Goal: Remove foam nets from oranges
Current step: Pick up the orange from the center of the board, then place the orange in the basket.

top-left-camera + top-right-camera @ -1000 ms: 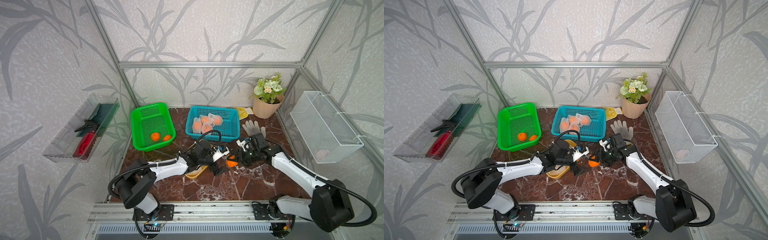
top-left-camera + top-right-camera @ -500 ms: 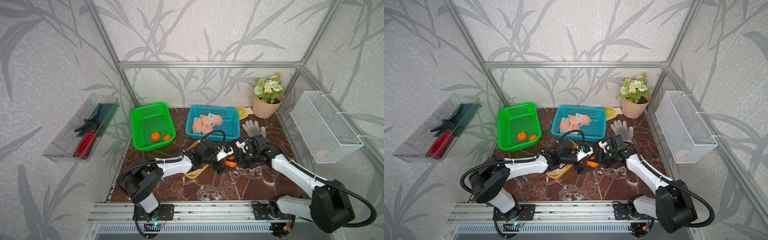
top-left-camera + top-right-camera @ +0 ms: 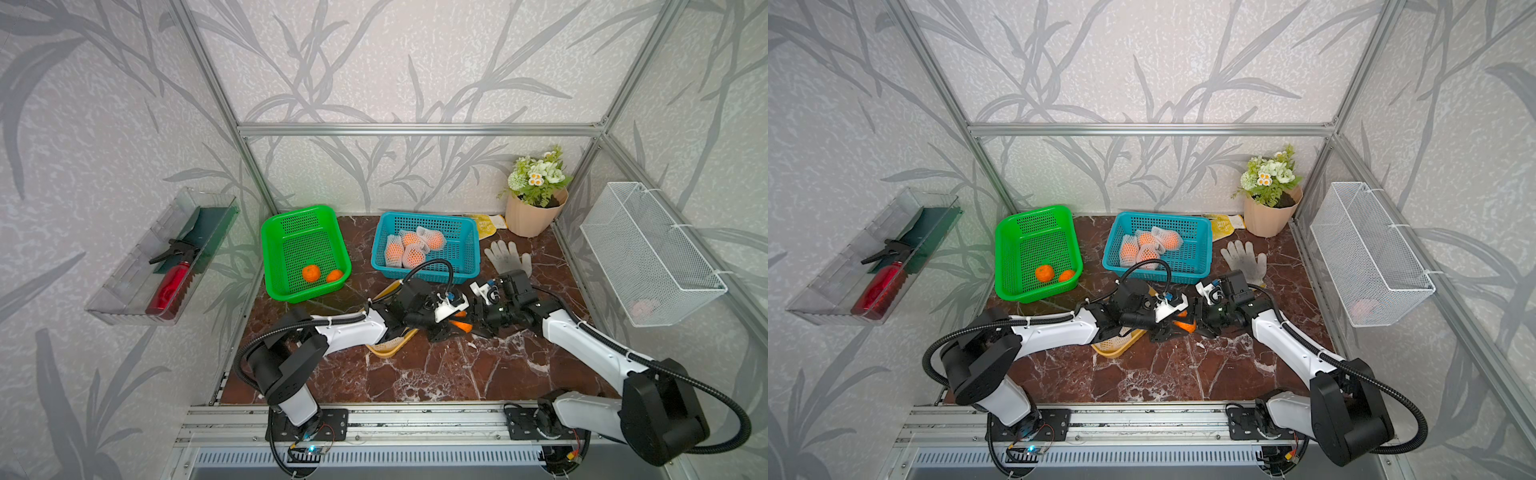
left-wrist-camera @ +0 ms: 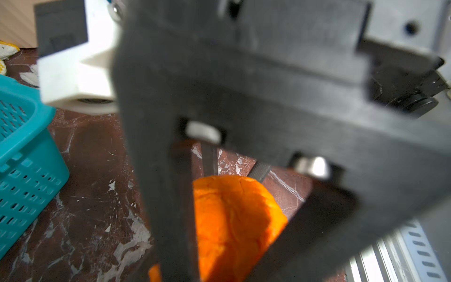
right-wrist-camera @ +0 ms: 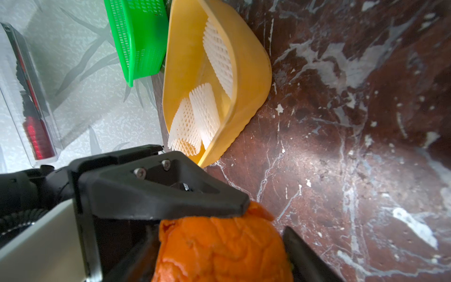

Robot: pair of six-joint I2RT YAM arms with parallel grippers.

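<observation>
marble table [image 3: 436, 374]: three bare oranges [image 3: 311, 273], four netted in blue basket [image 3: 424, 216].

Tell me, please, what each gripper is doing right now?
Left gripper: jaws closed on the bare orange.
Right gripper: beside same orange; state cannot be told.

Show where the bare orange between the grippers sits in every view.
In a top view: bare round orange fruit mid-table, right of the yellow plastic tray.
In a top view: same spot.
Left wrist: the fruit close up, tray unseen.
Right wrist: the fruit close up, near the tray.
Shared landmark: red-brown marble tabletop.
</observation>
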